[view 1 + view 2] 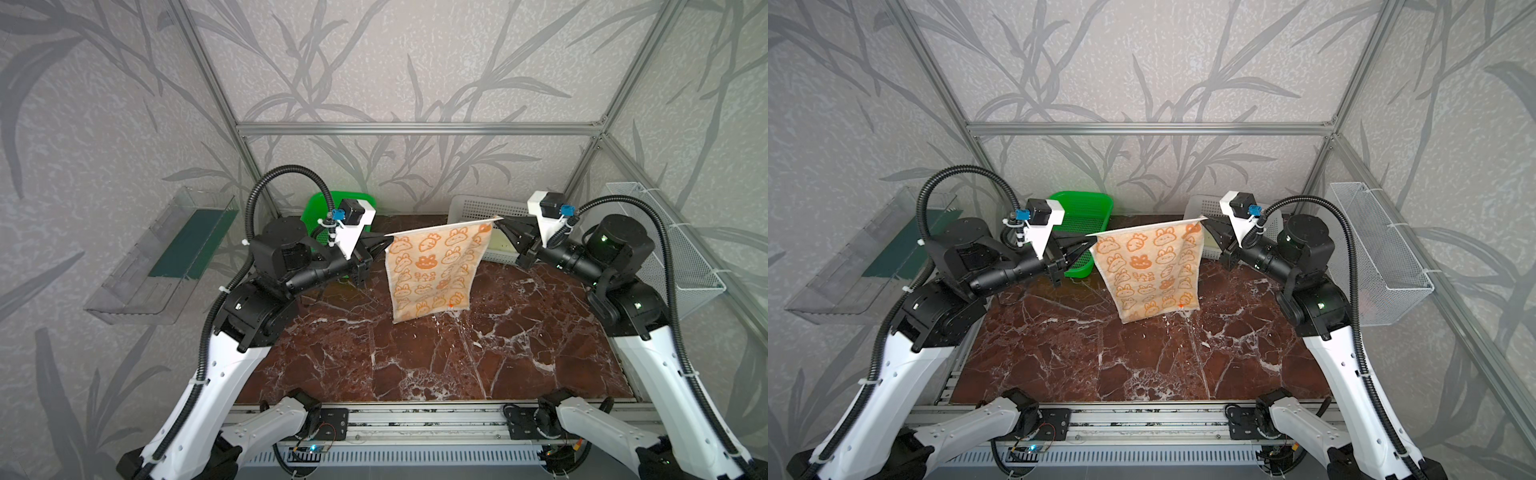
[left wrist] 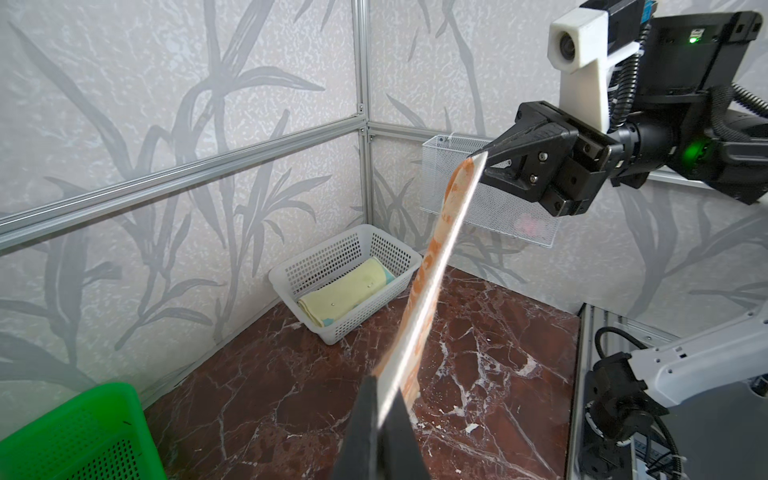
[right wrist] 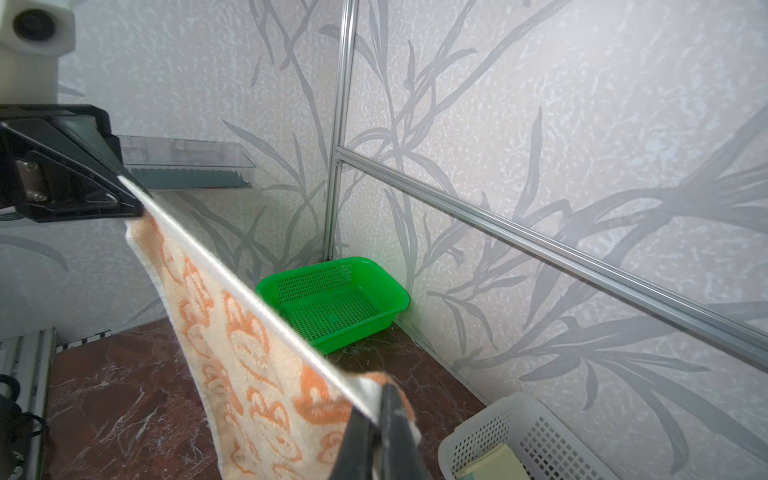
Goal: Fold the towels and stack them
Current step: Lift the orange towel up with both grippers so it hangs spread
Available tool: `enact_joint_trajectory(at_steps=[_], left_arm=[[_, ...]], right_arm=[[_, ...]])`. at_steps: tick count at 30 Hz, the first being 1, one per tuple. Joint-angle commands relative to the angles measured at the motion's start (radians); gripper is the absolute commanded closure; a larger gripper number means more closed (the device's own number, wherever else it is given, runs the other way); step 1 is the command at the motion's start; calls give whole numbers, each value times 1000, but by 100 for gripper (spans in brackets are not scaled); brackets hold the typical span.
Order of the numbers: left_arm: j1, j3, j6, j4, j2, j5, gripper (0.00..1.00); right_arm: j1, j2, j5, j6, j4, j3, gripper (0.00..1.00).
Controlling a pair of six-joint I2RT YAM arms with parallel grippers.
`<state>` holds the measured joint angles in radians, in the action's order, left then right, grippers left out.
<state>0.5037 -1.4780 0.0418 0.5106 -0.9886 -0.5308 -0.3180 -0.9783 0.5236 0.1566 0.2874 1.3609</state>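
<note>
Aloft, left tool (image 1: 388,238) and right tool (image 1: 497,222) each pinch a top corner of the cartoon-face towel (image 1: 432,270), forearms angled inward.

Top views: set high over the near edge of the table (image 1: 415,365), looking steeply down toward its far edge. They are wide and distant, and both cover nearly the same field: the whole table and both arms.

Left wrist view: close behind the left gripper (image 2: 384,390), facing the far right corner, the white basket (image 2: 374,307) and the right gripper (image 2: 484,156).

Right wrist view: close behind its own gripper, facing the far left corner and the green basket (image 3: 353,330).

Both wrist views share the cartoon-face towel (image 2: 432,266), seen nearly edge-on in the left one and at a slant in the right.
</note>
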Motion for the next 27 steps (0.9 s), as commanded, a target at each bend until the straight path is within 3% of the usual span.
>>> enact_joint_trajectory(at_steps=[1,11,15,23,27], left_arm=[[-5,24,-55,-17,78,-51,100],[-6,51,-47,-31,89,3,100],[-8,66,-9,-26,36,103,100],[-31,64,92,-33,-177,331,100],[-81,59,93,-61,-306,343,100]], right_arm=[[11,53,-16,-38,8,-12,100],[11,60,-49,-44,-12,-49,100],[11,1,-61,-37,-43,-65,100],[13,-195,-131,-10,-138,-98,100],[14,-317,-137,3,-192,-91,100]])
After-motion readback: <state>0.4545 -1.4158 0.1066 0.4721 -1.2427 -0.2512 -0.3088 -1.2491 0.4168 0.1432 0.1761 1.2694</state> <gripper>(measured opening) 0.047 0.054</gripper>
